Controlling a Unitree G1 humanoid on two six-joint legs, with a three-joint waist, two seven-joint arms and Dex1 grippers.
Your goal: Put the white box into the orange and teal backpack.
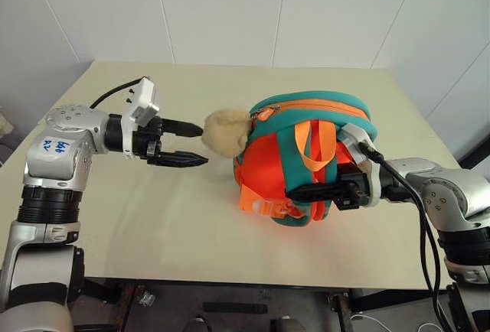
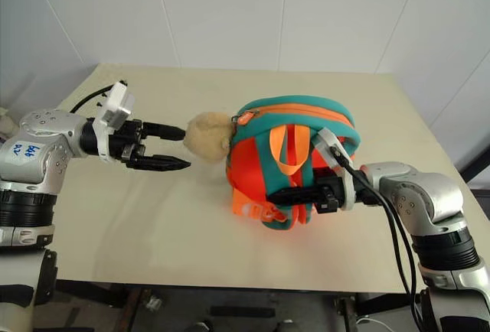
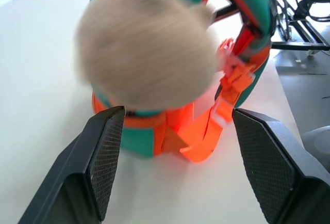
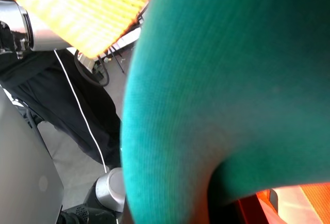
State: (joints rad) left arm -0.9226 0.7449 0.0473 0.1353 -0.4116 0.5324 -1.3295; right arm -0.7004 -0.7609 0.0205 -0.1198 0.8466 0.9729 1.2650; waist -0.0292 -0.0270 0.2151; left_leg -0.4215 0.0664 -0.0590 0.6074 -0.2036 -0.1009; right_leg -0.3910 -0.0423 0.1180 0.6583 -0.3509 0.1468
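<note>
Beside the orange and teal backpack (image 1: 306, 156), the left gripper (image 1: 184, 144) gapes empty; the right gripper (image 1: 306, 192) pinches its teal strap (image 1: 287, 160), zipper apparently shut, likely near done.

The orange and teal backpack (image 2: 295, 167) sits on the pale bench (image 2: 153, 217), its teal straps and a loop of orange webbing facing up toward the camera. A tan plush toy (image 2: 207, 137) hangs off its left side. The left gripper (image 2: 180, 146) points at the toy from the left — its two black fingers (image 2: 170, 164) parted, tips just short of the plush, holding nothing. The right gripper (image 2: 279, 194) reaches in from the right, pressed against the strap side of the backpack — fingers drawn together at a teal strap.
</note>
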